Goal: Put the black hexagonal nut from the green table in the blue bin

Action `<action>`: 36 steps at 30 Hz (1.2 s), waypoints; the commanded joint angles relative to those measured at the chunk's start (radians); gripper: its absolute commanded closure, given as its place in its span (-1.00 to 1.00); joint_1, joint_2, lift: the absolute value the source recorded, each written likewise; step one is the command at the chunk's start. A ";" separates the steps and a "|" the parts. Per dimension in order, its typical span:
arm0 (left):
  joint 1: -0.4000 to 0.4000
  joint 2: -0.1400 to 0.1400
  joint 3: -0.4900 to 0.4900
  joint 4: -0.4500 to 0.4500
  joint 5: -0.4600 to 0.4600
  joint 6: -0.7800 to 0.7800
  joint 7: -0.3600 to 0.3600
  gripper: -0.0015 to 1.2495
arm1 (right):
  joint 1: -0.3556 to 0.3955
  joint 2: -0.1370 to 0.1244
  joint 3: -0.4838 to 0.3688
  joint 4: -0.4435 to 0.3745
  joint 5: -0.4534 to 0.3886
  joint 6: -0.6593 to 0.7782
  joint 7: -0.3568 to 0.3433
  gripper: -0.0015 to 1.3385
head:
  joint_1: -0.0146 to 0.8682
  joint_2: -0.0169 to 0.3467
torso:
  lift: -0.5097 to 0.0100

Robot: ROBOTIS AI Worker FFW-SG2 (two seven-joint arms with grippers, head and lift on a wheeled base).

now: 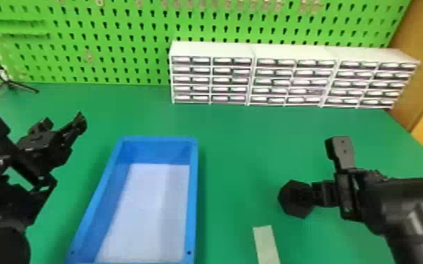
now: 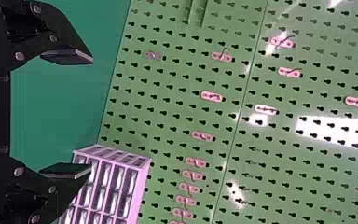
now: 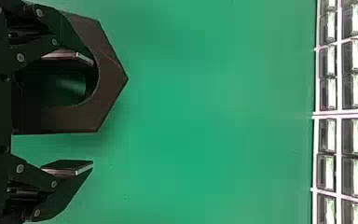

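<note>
Over on the right half of the green surface, the black hexagonal nut lies flat, well apart from the blue bin. Right at it is the right hand, open, its two flat fingers spread; in its wrist view one finger overlaps the nut near the round hole, while the other is apart from it, beyond the nut's edge. Whether that first finger touches the nut, I cannot tell. A pale strip lies nearer the robot, between bin and nut. Left of the bin, the left hand is held with its fingers open. At the back stand white drawer units, in front of a green pegboard, with a small black tripod at the far left.
</note>
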 commanded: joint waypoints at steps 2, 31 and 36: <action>0.000 0.000 -0.002 0.000 0.000 0.000 0.000 -0.31 | 0.002 0.002 0.001 0.006 0.004 -0.004 0.000 -0.27 | 0.60 -0.86 | 0.59; 0.001 0.000 -0.003 0.000 0.000 0.000 0.000 -0.31 | 0.005 0.005 0.007 0.010 0.005 -0.011 0.005 0.02 | 0.60 -0.86 | 0.59; 0.001 0.000 -0.003 0.002 0.002 0.000 0.000 -0.31 | 0.008 0.008 0.008 0.010 0.007 -0.027 0.005 0.32 | 0.60 -0.86 | 0.59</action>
